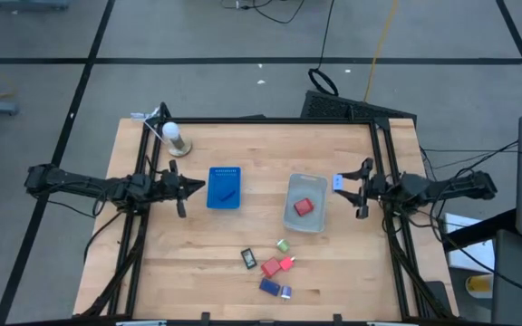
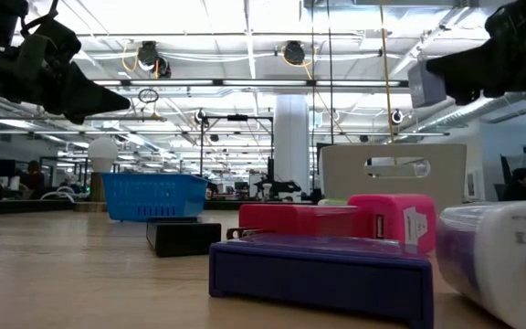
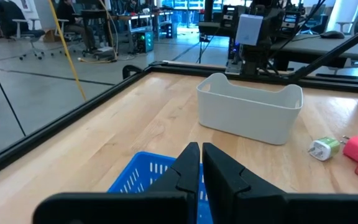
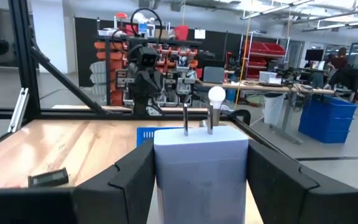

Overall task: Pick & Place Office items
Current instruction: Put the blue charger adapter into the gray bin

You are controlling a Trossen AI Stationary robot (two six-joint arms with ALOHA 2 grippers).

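White and blocky, a charger plug [image 4: 201,168] sits clamped between the fingers of your right claw [image 1: 362,192], prongs pointing away from the wrist; that claw hangs above the worktop [image 1: 198,263] just beside the clear grey bin [image 1: 306,203], on its right. One red piece [image 1: 304,207] lies inside the bin. Your left claw [image 1: 187,187] has its fingers pressed together and hovers at the left edge of the blue tray [image 1: 224,187], which holds a dark blue piece [image 1: 226,193]. Near the front edge you have a loose cluster: a dark piece [image 1: 249,258], a small green one [image 1: 283,245], a red one [image 1: 276,265], a blue one [image 1: 269,286] and a pale one [image 1: 285,292] just beside it.
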